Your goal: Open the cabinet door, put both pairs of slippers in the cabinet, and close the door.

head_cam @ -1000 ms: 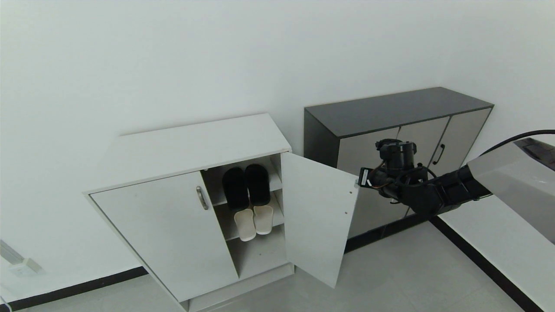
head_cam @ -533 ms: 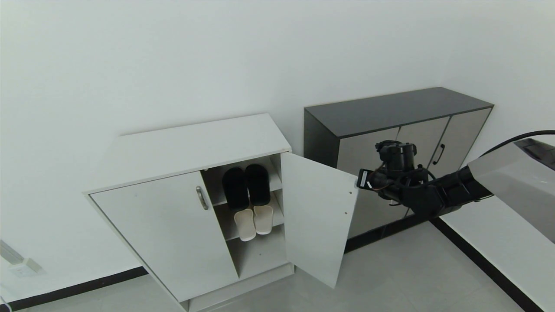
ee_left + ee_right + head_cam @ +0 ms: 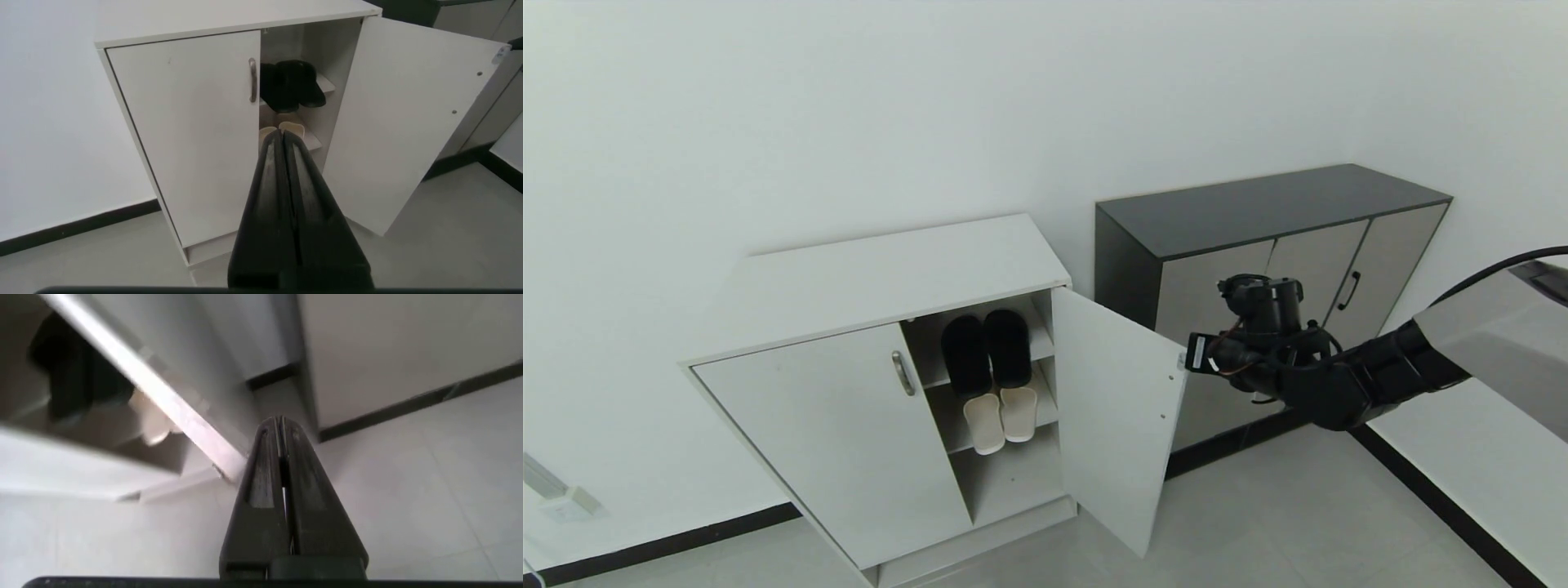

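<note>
The white cabinet (image 3: pixel 882 269) has its right door (image 3: pixel 1119 408) swung partway open. Inside, a black pair of slippers (image 3: pixel 987 351) rests on the upper shelf and a white pair (image 3: pixel 1002 418) on the shelf below. My right gripper (image 3: pixel 1194 353) is shut and sits against the door's outer free edge (image 3: pixel 163 396); its own view shows the fingertips (image 3: pixel 279 425) pressed together beside that edge. My left gripper (image 3: pixel 284 137) is shut and empty, held low in front of the cabinet, facing the black slippers (image 3: pixel 294 82) and the open door (image 3: pixel 409 106).
The cabinet's left door is closed, with a metal handle (image 3: pixel 903 372). A dark grey cabinet (image 3: pixel 1258 204) stands against the wall just right of the open door, behind my right arm. Grey floor (image 3: pixel 1298 523) with a black baseboard lies in front.
The open door has swung a little toward the cabinet, and my right gripper has moved left along with its edge. The slippers have not moved.
</note>
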Robot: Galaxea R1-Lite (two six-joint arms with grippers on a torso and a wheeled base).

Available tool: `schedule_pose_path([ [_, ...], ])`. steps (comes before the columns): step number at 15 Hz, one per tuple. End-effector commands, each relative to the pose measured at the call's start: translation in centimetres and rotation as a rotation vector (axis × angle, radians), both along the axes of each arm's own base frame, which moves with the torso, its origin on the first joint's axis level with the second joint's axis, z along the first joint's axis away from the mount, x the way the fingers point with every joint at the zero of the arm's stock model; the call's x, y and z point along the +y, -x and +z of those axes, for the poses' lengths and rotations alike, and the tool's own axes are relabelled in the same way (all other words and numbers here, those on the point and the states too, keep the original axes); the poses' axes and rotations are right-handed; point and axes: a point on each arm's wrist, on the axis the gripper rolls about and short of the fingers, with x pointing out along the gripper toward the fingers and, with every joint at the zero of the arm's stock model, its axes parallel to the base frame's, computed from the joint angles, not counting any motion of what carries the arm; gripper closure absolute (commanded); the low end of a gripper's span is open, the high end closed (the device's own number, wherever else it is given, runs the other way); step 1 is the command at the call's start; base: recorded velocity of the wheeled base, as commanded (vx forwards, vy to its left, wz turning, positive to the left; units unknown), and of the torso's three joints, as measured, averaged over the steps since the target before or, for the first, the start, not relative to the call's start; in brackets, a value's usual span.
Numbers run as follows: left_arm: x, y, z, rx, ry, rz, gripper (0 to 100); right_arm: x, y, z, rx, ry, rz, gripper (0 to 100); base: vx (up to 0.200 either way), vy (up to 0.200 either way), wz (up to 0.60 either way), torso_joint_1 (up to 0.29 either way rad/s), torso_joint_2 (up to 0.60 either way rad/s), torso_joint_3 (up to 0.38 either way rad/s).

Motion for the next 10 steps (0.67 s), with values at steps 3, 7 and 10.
schedule_pose_path([
  [3, 0.0, 0.0, 0.0, 0.000, 0.002, 0.000, 100, 3.7, 4.7, 1.1, -0.012, -0.004, 0.130, 100, 0.000, 0.000, 0.00, 0.000, 0.00, 0.000],
  [7, 0.0, 0.0, 0.0, 0.000, 0.002, 0.000, 100, 4.7, 6.8, 0.8, -0.041, 0.020, 0.189, 100, 0.000, 0.000, 0.00, 0.000, 0.00, 0.000],
  [10, 0.0, 0.0, 0.0, 0.000, 0.002, 0.000, 100, 5.7, 8.1, 0.4, -0.059, 0.017, 0.233, 100, 0.000, 0.000, 0.00, 0.000, 0.00, 0.000],
])
